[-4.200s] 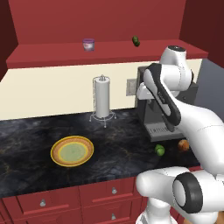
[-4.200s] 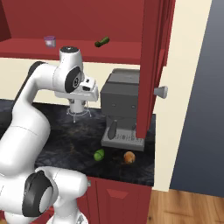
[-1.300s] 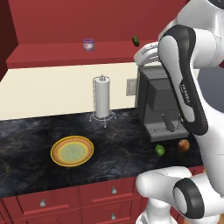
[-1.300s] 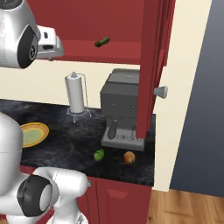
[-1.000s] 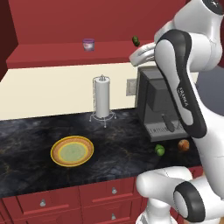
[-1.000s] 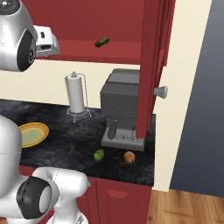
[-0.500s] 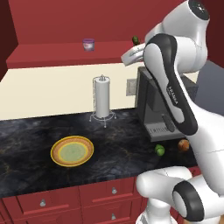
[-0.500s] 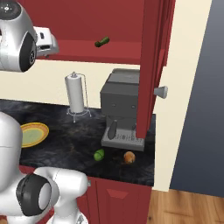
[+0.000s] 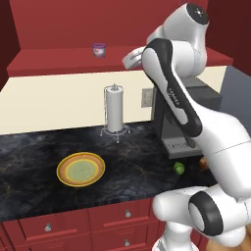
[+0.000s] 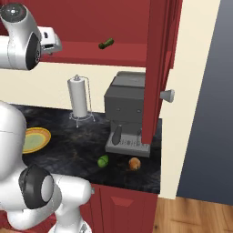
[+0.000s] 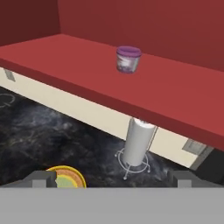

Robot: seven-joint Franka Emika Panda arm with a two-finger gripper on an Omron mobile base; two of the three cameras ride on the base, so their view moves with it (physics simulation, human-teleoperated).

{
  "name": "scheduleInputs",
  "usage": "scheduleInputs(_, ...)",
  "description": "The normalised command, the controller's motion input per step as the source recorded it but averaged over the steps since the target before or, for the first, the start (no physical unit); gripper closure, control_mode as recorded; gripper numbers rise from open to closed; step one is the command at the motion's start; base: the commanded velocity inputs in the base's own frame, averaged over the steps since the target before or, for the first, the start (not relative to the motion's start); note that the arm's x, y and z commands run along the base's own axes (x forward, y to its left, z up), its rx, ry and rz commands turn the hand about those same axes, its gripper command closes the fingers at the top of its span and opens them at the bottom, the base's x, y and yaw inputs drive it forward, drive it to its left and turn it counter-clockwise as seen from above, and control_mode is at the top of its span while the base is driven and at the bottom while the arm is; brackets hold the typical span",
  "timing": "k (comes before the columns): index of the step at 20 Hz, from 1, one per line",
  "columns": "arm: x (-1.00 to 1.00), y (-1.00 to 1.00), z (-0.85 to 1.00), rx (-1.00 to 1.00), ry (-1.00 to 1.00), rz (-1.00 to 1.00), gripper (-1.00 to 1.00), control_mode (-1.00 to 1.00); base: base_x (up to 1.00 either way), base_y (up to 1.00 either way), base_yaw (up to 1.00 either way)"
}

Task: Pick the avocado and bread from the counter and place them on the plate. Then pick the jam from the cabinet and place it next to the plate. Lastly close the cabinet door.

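Observation:
The jam, a small clear jar with purple contents, stands on the red shelf of the open cabinet, also as jam. My gripper is raised to shelf height, to the right of the jar and apart from it. It is open, its fingertips wide apart with nothing between. The plate lies bare on the counter. The green avocado and the brown bread rest on the counter before the coffee machine; my arm partly hides the bread in the left base view.
A white paper-towel roll stands on its wire stand under the shelf. A grey coffee machine sits at the counter's right. A dark green oval item lies on the shelf. The cabinet door stands open, knob outward.
The arm rose from in front of the coffee machine to shelf height, and over the last second the hand has swung left along the shelf toward the jam. The gripper stayed open.

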Motion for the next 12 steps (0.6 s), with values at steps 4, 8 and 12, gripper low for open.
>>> scheduleInputs(4,0.47,0.27,0.0,0.0,-0.01,-0.04,-1.0,-1.0,0.0,0.0,0.0)
scheduleInputs(8,0.51,0.23,0.0,0.02,0.0,-0.04,-1.0,-1.0,0.0,0.0,0.0)
scheduleInputs(12,0.57,0.24,0.0,0.01,0.0,-0.04,-1.0,-1.0,0.0,0.0,0.0)
